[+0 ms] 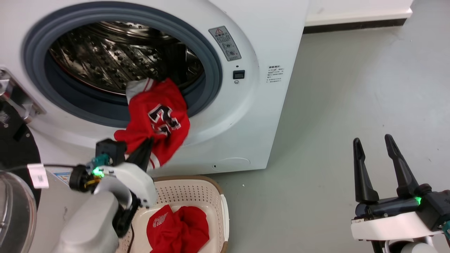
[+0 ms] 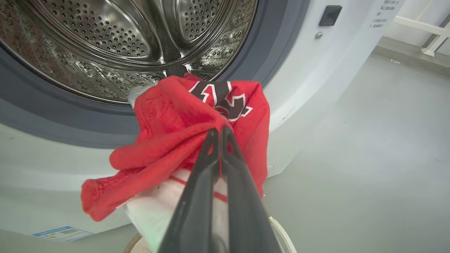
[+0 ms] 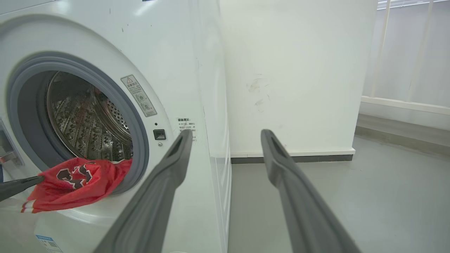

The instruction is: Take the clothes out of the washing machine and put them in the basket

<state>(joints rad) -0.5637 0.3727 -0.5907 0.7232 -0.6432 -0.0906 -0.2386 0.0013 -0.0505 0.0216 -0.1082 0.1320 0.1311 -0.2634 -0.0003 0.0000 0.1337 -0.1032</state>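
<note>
Red lettered fabric jersey (image 1: pixel 160 119) is hanging in the clamped left tool (image 2: pixel 218 130). Drag across the rim of the white washing machine (image 1: pixel 253 116) is threatening slippage.

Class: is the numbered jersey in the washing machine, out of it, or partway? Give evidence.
Partway out. The jersey drapes over the grey rim of the washing machine, pinched by the left gripper, above the basket.

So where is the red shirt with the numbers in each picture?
Head view: the red fabric jersey with black-and-white numbers hangs middle-left from the white front-loading washing machine, above the cream perforated plastic basket.
Left wrist view: centre, pinched by the left hand.
Right wrist view: lower left, spilling over the grey rubber rim.
Shared landmark: the small black square button right of the opening.
</note>
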